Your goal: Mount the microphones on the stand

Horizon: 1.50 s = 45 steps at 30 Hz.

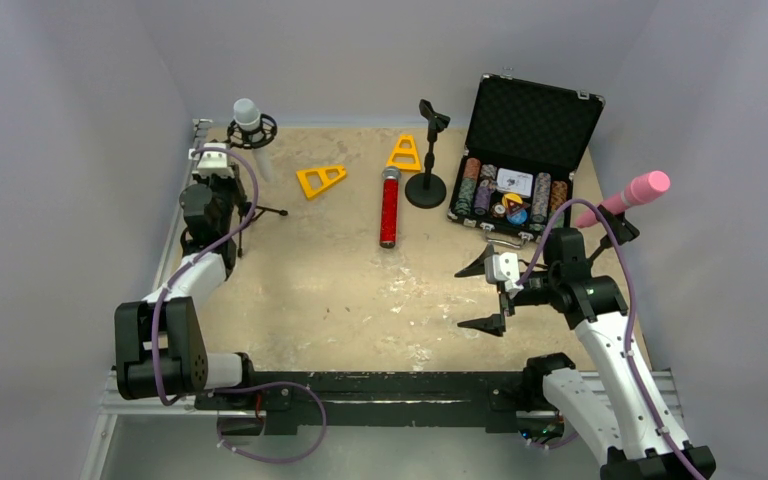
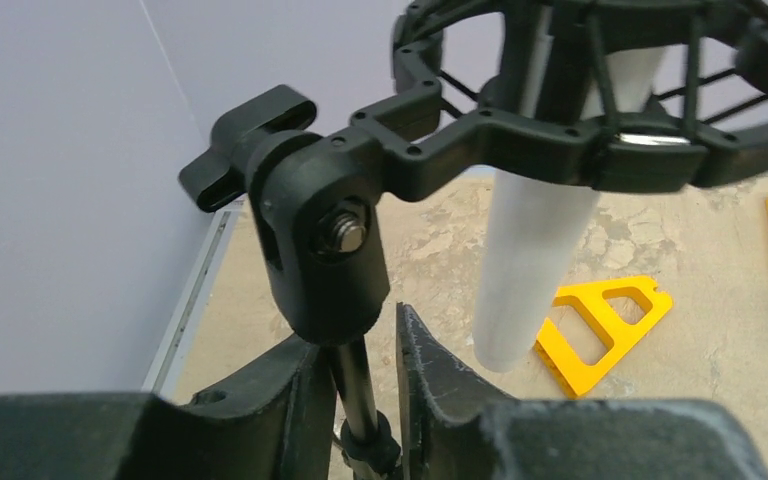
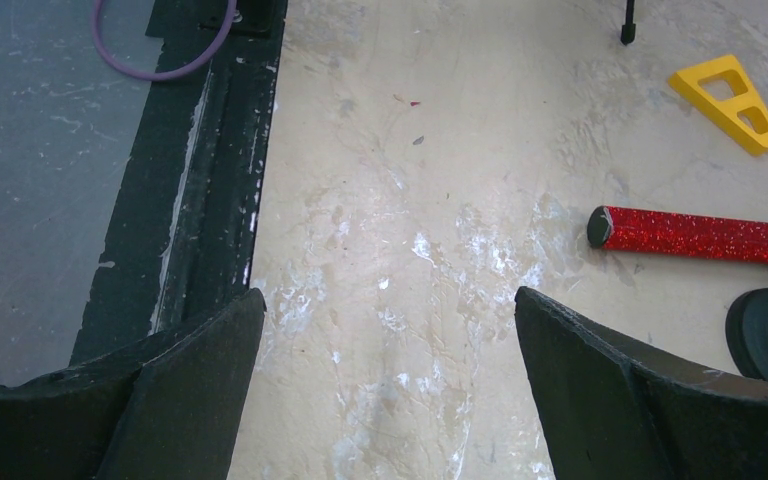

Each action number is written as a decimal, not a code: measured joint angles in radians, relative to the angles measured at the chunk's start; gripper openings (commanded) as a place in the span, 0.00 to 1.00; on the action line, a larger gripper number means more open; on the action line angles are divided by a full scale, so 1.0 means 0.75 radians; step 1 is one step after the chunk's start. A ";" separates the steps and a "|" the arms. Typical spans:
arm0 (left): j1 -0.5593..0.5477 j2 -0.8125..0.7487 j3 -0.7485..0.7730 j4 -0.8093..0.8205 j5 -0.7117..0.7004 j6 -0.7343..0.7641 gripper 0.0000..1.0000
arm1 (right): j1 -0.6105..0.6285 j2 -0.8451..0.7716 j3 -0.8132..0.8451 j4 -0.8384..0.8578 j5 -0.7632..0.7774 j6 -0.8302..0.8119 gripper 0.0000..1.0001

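tripod stand (image 2: 325, 250) back left | round-base stand (image 1: 426, 188) back centre | case (image 1: 532, 125) back right

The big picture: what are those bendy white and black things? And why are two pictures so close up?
They are two robot arms. The big picture looks down from above. The two close ones come from cameras on the wrists, each showing its own tool, a pincer for grabbing. The left tool has the thin pole of a tripod stand between its fingers; I can't tell if it squeezes. That stand's ring holds the white microphone. The right tool is open and empty. A glittery red microphone lies on the table beside an empty round-base stand. The pink microphone sticks up at the right. Also there: two yellow triangles and an open case of poker chips.
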 measured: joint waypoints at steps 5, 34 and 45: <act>0.000 -0.003 0.000 -0.001 -0.002 0.000 0.46 | 0.000 0.000 0.000 0.000 0.000 0.000 0.99; -0.001 -0.837 -0.128 -0.661 -0.130 -0.313 0.94 | 0.000 -0.020 0.000 -0.027 -0.010 -0.025 0.99; -0.151 -1.136 -0.071 -1.229 0.080 -0.339 0.99 | 0.000 -0.033 0.019 -0.052 0.047 -0.023 0.99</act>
